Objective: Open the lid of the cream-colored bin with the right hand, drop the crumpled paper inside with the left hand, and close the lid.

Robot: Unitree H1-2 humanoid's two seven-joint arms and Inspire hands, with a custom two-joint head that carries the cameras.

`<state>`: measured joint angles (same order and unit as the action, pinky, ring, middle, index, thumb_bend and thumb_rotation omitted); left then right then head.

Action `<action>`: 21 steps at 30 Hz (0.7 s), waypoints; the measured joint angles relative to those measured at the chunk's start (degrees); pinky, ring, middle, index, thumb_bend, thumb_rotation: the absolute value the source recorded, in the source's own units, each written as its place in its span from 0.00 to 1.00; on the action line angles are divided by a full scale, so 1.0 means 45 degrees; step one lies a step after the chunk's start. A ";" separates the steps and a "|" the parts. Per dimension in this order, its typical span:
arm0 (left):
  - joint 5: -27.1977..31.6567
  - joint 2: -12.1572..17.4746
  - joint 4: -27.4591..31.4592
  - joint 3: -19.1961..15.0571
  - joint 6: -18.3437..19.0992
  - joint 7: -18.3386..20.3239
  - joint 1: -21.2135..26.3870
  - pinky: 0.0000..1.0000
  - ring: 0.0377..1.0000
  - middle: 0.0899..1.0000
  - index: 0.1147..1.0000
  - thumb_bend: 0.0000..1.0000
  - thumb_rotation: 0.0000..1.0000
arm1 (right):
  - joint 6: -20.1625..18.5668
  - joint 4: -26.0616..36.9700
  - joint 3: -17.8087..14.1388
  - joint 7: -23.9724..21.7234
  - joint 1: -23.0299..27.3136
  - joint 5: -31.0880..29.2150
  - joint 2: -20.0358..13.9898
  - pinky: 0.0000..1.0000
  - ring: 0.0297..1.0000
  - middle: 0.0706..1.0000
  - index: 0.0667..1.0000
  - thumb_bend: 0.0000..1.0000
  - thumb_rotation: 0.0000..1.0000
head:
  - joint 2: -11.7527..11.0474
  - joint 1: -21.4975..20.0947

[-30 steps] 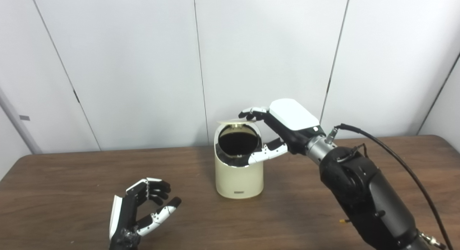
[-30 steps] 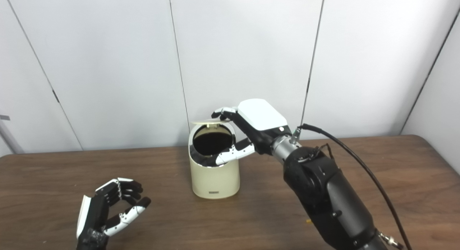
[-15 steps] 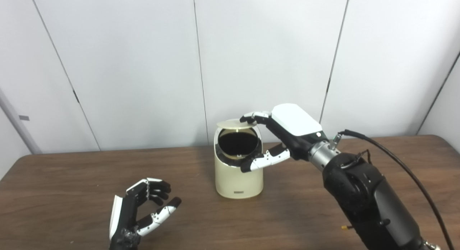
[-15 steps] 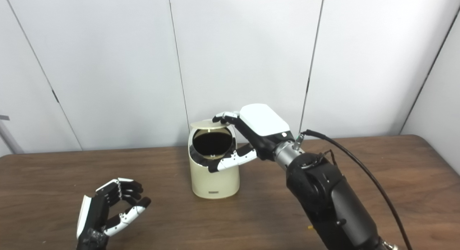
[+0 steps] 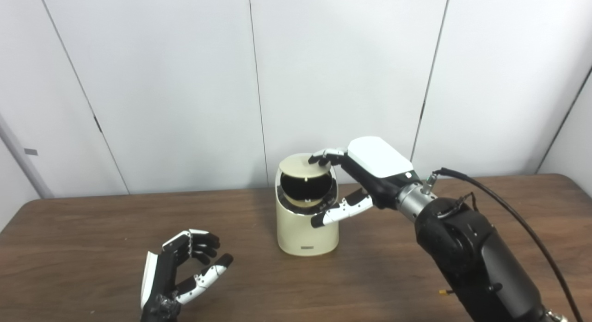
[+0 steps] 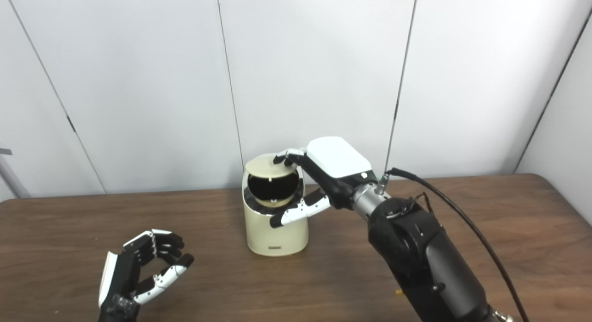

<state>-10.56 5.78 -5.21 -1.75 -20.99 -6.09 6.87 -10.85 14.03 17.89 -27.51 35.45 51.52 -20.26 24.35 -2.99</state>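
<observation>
1. The cream-colored bin (image 5: pixel 307 227) stands upright on the wooden table (image 5: pixel 416 275), near the middle and toward the far edge, close to the wall.
2. Its lid (image 5: pixel 303 166) is tilted, about half way down over the dark opening (no crumpled paper is visible anywhere, so I judge it is inside).
3. The right hand (image 5: pixel 365 174) has its fingertips (image 5: pixel 319 157) on top of the lid, with the thumb spread apart beside the rim; it grips nothing.
4. To close well, I would press down gently near the front edge until the lid sits flat, without pushing the bin over.
5. The left hand (image 5: pixel 182 275) rests near-left, half curled and empty.
</observation>
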 measured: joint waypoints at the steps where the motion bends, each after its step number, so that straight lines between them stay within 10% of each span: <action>1: 0.0000 0.0000 0.0000 0.0000 0.0000 0.0000 0.0000 0.40 0.47 0.49 0.47 0.74 0.27 | 0.0012 0.0003 0.0011 -0.0072 0.0000 0.0015 -0.0034 0.65 0.75 0.75 0.77 0.99 0.70 | 0.0000 0.0000; 21: -0.0016 -0.0118 0.0185 0.0012 0.0250 0.0004 -0.0121 0.40 0.47 0.50 0.47 0.75 0.27 | 0.2024 -0.0183 0.0981 -0.0965 0.0428 0.1407 -0.0685 0.71 0.73 0.74 0.72 1.00 0.74 | 0.0098 0.0020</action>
<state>-10.63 5.25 -4.38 -1.70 -19.86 -6.07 6.33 -1.74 13.20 22.31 -31.86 37.37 57.86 -23.35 24.79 -2.90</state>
